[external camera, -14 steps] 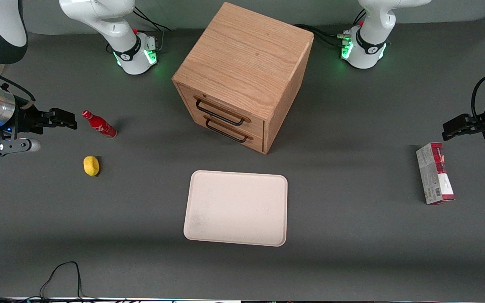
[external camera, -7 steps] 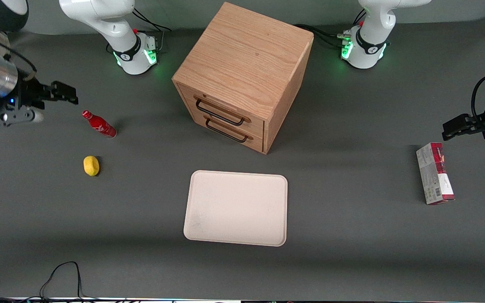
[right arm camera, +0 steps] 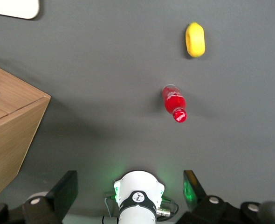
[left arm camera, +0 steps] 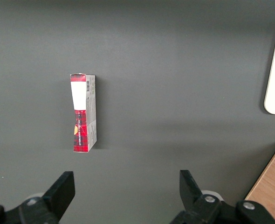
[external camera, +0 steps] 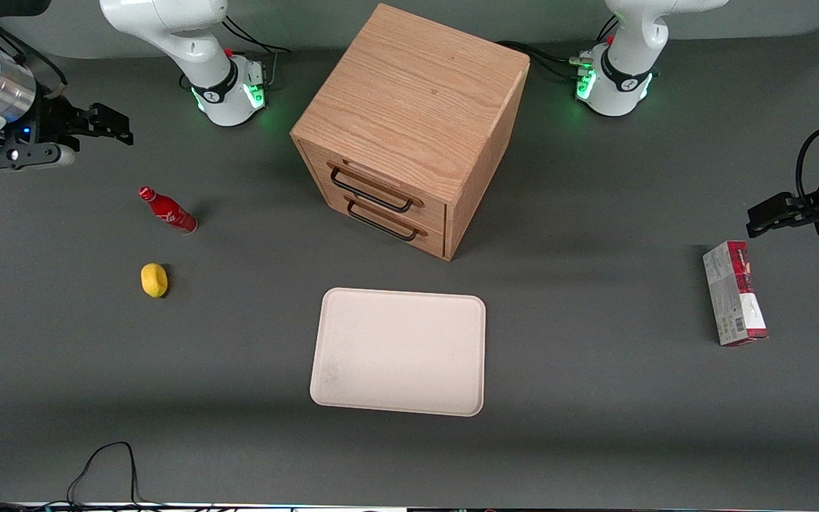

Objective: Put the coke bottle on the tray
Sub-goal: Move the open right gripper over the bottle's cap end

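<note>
The coke bottle (external camera: 168,210), small, slim and red with a red cap, stands on the grey table toward the working arm's end; it also shows in the right wrist view (right arm camera: 174,103). The cream-beige tray (external camera: 399,351) lies flat in front of the wooden drawer cabinet, nearer the front camera, and one corner of it shows in the right wrist view (right arm camera: 16,8). My gripper (external camera: 116,125) hangs high above the table, farther from the front camera than the bottle and apart from it. In the right wrist view the gripper (right arm camera: 130,190) is open and holds nothing.
A wooden two-drawer cabinet (external camera: 409,128) stands mid-table. A yellow lemon-like object (external camera: 154,279) lies nearer the front camera than the bottle. A red-and-grey carton (external camera: 734,302) lies toward the parked arm's end. The working arm's white base (external camera: 228,89) stands beside the gripper.
My gripper has moved away from the front camera, from beside the bottle's cap to well clear of it. The bottle and tray have not moved.
</note>
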